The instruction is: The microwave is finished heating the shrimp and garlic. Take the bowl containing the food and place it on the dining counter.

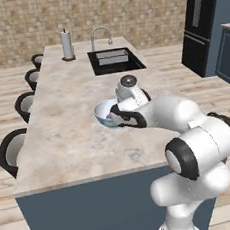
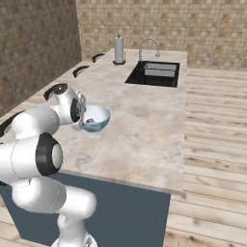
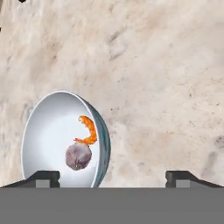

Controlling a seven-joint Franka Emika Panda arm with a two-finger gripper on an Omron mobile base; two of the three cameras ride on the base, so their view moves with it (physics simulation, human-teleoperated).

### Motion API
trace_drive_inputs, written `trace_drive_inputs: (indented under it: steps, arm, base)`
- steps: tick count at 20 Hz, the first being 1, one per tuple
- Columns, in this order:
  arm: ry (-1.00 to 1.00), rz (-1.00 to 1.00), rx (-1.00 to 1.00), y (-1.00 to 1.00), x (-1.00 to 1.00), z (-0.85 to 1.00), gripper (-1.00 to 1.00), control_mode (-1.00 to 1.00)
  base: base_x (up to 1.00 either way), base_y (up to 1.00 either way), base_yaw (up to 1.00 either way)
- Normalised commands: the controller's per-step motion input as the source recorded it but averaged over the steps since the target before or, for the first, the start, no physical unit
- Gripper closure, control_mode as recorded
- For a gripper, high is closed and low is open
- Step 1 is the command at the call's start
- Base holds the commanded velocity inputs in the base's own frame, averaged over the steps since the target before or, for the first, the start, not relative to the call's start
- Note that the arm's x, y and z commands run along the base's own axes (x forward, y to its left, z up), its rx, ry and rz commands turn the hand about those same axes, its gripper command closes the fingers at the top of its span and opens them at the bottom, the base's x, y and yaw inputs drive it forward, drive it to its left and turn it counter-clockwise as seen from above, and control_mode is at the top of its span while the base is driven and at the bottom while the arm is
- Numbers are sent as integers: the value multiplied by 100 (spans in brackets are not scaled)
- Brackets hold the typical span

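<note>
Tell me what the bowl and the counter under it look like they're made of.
The round white bowl with blue outside looks like glazed ceramic: smooth, glossy inside. The long beige island counter looks like polished marbled stone, judging by its mottled veining. Both are rendered, so that's only appearance.

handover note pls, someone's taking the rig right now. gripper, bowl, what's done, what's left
Gripper: open, fingers wide apart, holding nothing. In the hand view the bowl sits off toward one fingertip, with its right rim between the two.
Bowl: on the dining counter, beside the hand, well short of the sink.
Shrimp and garlic: both inside the bowl.
Done: bowl with food is at the counter; looks released, though contact with the top can't be confirmed.
Left: probably just back the arm away without nudging the bowl.
</note>
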Motion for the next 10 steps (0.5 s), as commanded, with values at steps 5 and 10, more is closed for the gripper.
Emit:
trace_drive_inputs:
  steps: [5, 10]
  arm:
    - [-9, 0, 0, -12, -100, 88, -100, -100]
    - [-13, 8, -7, -2, -100, 50, -100, -100]
  base:
    - [0, 0, 0]
    - [0, 0, 0]
